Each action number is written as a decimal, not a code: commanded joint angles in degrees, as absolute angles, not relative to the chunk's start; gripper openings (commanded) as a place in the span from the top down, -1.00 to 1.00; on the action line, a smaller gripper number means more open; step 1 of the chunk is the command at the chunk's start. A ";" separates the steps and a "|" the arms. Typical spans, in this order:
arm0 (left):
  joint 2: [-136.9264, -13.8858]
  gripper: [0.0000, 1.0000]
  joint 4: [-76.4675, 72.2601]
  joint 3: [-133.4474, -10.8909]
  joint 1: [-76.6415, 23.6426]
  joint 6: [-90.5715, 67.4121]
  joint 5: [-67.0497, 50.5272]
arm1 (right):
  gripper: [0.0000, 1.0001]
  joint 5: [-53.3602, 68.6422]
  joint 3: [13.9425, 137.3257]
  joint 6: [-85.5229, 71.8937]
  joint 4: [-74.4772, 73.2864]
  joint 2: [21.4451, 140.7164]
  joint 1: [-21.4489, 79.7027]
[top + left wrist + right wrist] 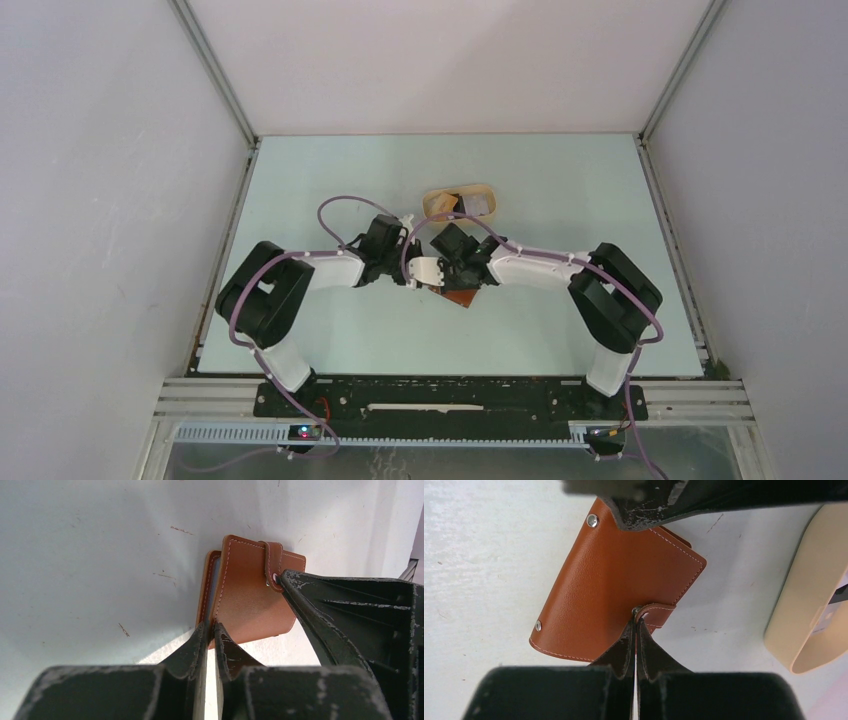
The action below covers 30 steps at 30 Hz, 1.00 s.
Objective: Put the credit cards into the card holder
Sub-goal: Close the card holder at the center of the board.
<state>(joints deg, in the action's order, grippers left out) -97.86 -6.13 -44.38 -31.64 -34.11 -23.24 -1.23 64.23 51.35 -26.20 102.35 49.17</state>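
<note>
The card holder [461,298], a reddish-brown leather wallet, lies folded between the two arms at the table's middle. In the left wrist view my left gripper [212,627] is shut on the edge of the card holder [250,590]. In the right wrist view my right gripper [636,617] is shut on the snap strap of the card holder [614,580]. The two grippers, left [436,278] and right [464,272], meet over it. The credit cards [481,205] lie in the tan tray; one card's edge [830,616] shows in the right wrist view.
The tan oval tray [437,201] sits just behind the grippers; its side [804,605] is behind the card holder. White walls enclose the table on three sides.
</note>
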 commanded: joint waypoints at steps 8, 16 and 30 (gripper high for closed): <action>-98.79 0.74 -9.65 -45.30 -32.02 -35.11 -26.06 | 1.00 1.32 65.62 54.88 -36.24 108.57 52.18; -98.87 0.74 -10.52 -44.92 -32.06 -35.38 -26.54 | 1.00 1.32 68.89 56.80 -39.24 111.26 54.18; -99.97 0.73 -11.60 -45.13 -32.01 -35.77 -28.05 | 1.00 0.89 73.95 61.92 -43.66 115.33 54.67</action>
